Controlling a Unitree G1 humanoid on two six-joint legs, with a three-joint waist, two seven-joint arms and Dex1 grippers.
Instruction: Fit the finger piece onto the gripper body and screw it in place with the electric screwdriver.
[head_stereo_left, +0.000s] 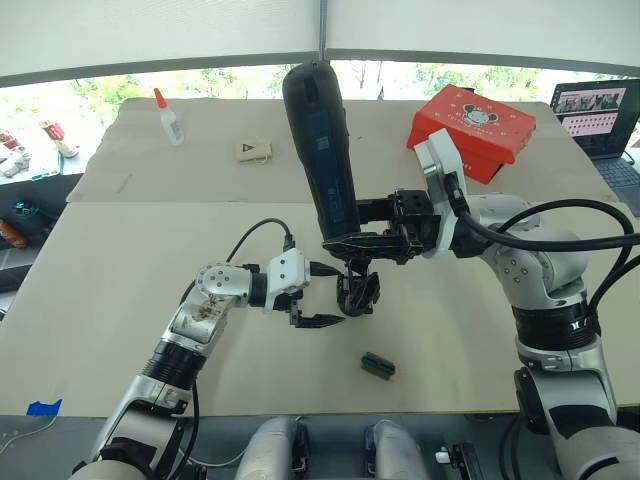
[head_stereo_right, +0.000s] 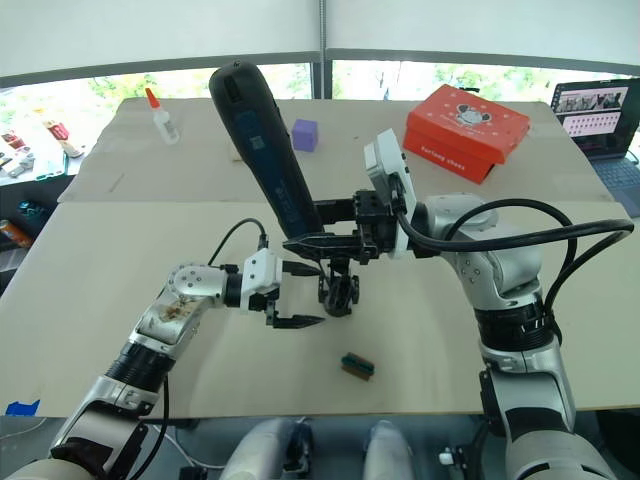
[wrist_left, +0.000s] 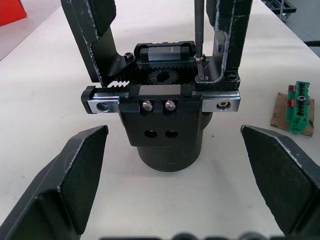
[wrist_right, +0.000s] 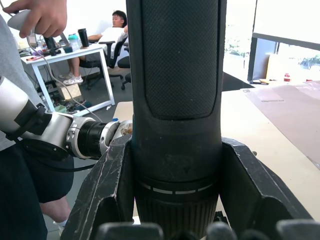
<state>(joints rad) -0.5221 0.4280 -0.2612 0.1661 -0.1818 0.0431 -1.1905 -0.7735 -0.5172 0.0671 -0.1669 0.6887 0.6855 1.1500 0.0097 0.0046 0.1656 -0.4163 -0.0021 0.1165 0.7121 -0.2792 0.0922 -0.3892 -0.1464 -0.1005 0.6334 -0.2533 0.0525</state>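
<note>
- Black screwdriver (head_stereo_left: 320, 150) is clamped in the right gripper (head_stereo_left: 365, 243), its bit on a screw (wrist_left: 201, 70) atop the gripper body (wrist_left: 167, 122).
- Left gripper (head_stereo_left: 318, 296) spread wide, holding nothing.

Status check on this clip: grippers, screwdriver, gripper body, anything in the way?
Right gripper shut on screwdriver, bit on a screw of the gripper body. Left gripper open beside the body. Green block lies apart.

Bright daylight comes from the windows (head_stereo_left: 200, 80) behind the table (head_stereo_left: 120, 260), blown out white. Shadows are soft. Straight table edges bow near the windows.
</note>
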